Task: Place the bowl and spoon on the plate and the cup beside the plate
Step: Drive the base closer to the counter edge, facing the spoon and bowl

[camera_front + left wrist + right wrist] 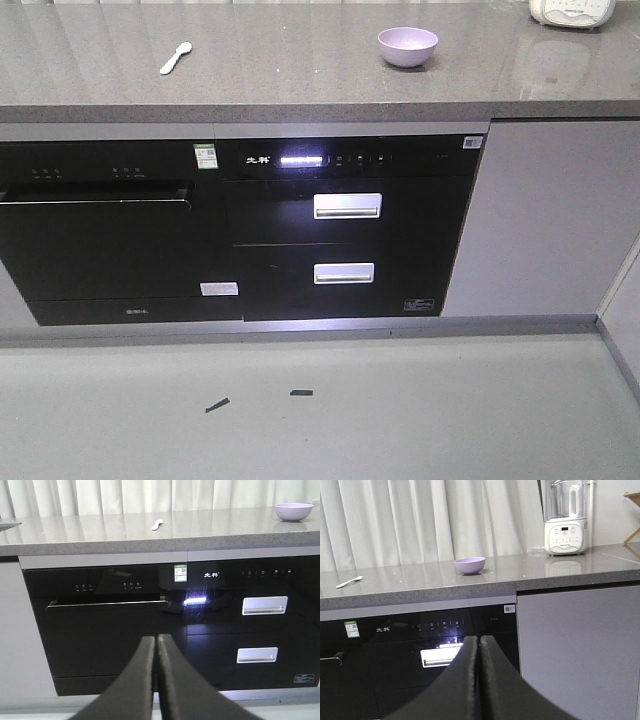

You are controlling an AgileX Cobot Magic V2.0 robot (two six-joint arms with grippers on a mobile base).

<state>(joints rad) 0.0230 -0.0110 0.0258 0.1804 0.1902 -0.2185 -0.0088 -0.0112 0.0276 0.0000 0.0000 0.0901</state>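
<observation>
Well apart on countertop (300, 70) — bowl (407, 46), spoon (175, 58).

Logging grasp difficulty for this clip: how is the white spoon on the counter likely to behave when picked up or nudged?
The spoon looks small and thin, so probably light and fairly stiff. It lies flat on the glossy countertop, so it may skid or spin when nudged rather than roll. Its low profile likely leaves little to pinch.
</observation>
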